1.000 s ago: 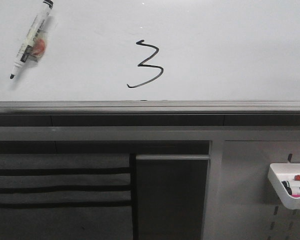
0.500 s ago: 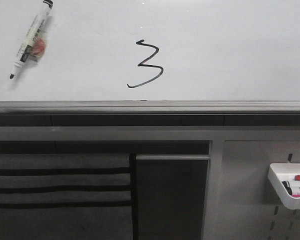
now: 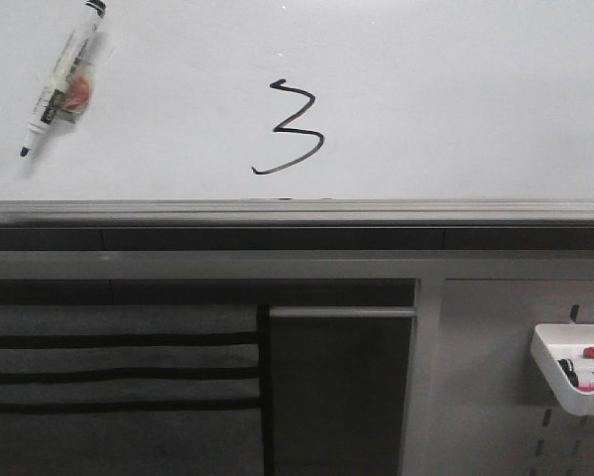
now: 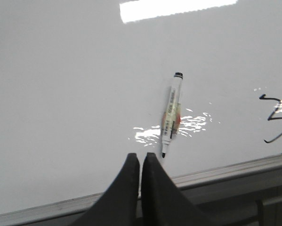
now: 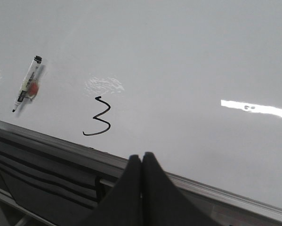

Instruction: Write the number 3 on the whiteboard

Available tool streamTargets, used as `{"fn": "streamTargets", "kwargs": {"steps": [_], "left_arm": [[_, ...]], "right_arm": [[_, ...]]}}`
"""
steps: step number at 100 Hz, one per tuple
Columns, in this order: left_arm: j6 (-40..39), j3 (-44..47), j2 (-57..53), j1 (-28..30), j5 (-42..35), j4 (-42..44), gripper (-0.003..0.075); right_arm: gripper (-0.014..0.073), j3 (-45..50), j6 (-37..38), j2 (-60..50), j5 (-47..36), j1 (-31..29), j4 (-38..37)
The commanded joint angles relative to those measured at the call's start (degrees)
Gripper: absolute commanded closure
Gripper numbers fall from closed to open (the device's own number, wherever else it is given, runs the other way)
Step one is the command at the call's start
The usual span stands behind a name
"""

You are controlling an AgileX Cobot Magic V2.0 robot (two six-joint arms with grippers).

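Front view: number 3 [image 3: 289, 128] drawn well right of marker [image 3: 62, 77]

Our front camera looks forward, close over the whiteboard [image 3: 455, 89] and its edge rail [image 3: 297, 213]. Our two wrist cameras sit farther back, looking across the board from each side. All three see the number 3 [image 3: 289, 127] and the marker [image 3: 62, 79].

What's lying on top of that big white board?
On the whiteboard lie a marker, uncapped with its tip bare, and a hand-drawn black number 3 to its right. Nothing else shows on it but a small red-orange thing by the marker, though its far parts run out of view.
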Motion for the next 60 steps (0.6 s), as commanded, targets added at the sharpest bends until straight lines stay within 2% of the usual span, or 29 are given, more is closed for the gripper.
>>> {"fn": "streamTargets", "kwargs": {"steps": [1,13,19,25,33,43,47,60], "left_arm": [[-0.65,-0.01,-2.81,0.93,-4.73,-1.00,0.0739],[-2.92,3.78,-4.06,1.16,-6.87,-0.33,0.0739],[-10.63,5.67,-4.06,1.16,-7.74,4.86,0.0739],[-19.29,7.85,-4.06,1.16,-9.04,13.70,0.0739],[-28.67,10.88,-4.06,1.16,-13.43,22.56,0.0739],[-29.24,15.91,-4.06,1.16,-22.36,23.17,0.0739],[-29.24,15.35,-4.06,1.16,-19.44,23.04,0.0739],[-29.24,15.62,-4.06,1.16,-20.17,22.56,0.0739]], "right_arm": [[0.0668,-1.45,-0.58,0.26,-4.88,-0.28,-1.18],[0.0668,-1.45,-0.58,0.26,-4.88,-0.28,-1.18],[0.0668,-1.45,-0.58,0.26,-4.88,-0.28,-1.18],[0.0668,-1.45,-0.58,0.26,-4.88,-0.28,-1.18],[0.0668,-1.45,-0.58,0.26,-4.88,-0.28,-1.18],[0.0668,-1.45,-0.58,0.26,-4.88,-0.28,-1.18],[0.0668,-1.45,-0.58,0.26,-4.88,-0.28,-1.18],[0.0668,-1.45,-0.58,0.26,-4.88,-0.28,-1.18]]}}
